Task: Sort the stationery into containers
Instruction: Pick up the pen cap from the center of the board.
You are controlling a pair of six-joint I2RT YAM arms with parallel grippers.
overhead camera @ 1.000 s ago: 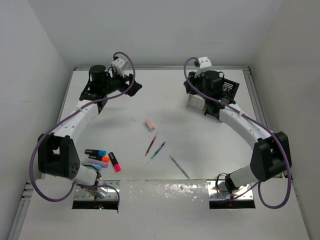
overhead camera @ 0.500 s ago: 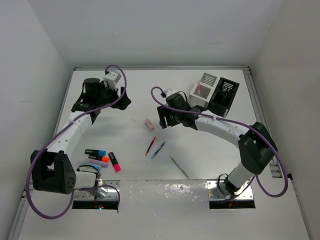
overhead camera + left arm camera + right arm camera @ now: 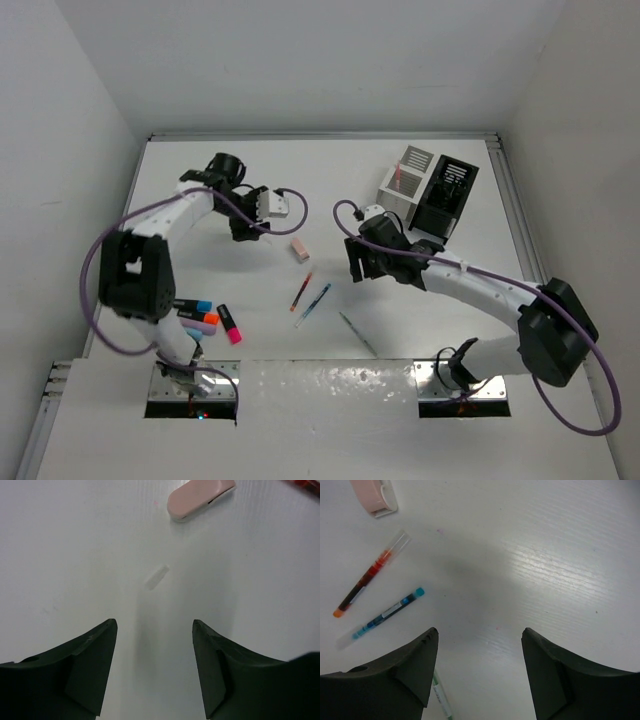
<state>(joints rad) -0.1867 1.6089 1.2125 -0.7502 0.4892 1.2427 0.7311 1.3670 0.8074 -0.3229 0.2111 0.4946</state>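
Note:
A pink stapler [image 3: 299,249] lies mid-table, with a red pen [image 3: 302,291], a blue pen [image 3: 315,303] and a thin grey-green pen [image 3: 357,333] nearer the front. Several highlighters [image 3: 205,315] lie at the front left. My left gripper [image 3: 248,228] hovers open just left of the stapler [image 3: 200,497], jaws [image 3: 155,622] empty over a small clear scrap [image 3: 156,577]. My right gripper [image 3: 352,262] is open and empty [image 3: 480,630], right of the red pen [image 3: 370,575] and blue pen [image 3: 382,615]. The white container [image 3: 405,180], with a pink pen standing in it, and the black container [image 3: 445,195] stand at the back right.
White walls close in the table on the left, back and right. The left arm arches from its base past the highlighters. The grey-green pen [image 3: 440,700] lies nearer the front than the right gripper. Purple cables loop off both arms.
The right arm left the containers and swung down to mid-table, its jaws opening. The left arm swung from the back left corner to beside the stapler, its jaws narrowing a little.

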